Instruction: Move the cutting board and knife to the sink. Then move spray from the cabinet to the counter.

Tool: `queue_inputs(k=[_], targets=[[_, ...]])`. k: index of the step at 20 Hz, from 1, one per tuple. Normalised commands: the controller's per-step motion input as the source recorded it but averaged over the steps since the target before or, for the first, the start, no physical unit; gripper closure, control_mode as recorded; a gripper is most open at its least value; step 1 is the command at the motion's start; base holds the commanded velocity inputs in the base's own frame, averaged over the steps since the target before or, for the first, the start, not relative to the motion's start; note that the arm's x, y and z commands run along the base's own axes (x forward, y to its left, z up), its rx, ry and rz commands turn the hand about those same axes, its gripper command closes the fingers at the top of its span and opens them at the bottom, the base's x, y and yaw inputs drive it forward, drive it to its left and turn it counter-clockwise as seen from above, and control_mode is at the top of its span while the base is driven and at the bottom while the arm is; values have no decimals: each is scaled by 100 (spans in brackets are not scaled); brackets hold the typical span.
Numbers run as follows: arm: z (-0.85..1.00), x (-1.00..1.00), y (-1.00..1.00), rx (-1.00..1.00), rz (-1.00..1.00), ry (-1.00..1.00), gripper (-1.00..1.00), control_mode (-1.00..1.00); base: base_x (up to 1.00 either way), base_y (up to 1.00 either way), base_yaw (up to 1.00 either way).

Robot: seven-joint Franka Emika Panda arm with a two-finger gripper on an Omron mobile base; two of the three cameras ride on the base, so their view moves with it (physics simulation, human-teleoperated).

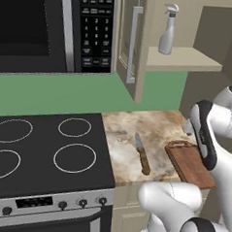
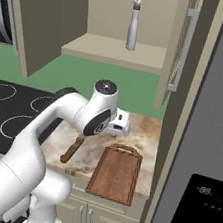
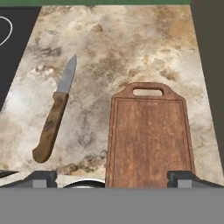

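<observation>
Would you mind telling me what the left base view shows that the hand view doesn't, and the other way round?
The left base view alone takes in the spray standing on the shelf of the open cabinet, the microwave and the stovetop's four rings. The hand view alone gives a close look down at the open gripper, its fingertips spread wide at the near end of the cutting board, and the slot in the board's handle. Both show the knife lying apart from the board on the counter.
</observation>
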Motion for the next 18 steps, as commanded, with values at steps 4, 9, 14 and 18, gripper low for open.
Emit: queue_inputs(k=[4,9,14,18], targets=[[0,-54,1,0,-4,-1,-100,-100,0,0,0],[1,-50,0,0,-18,2,-100,-100,0,0,0],[1,-41,-2,0,-19,6,-100,-100,0,0,0],[0,-35,-6,0,-10,0,-100,-100,0,0,0]])
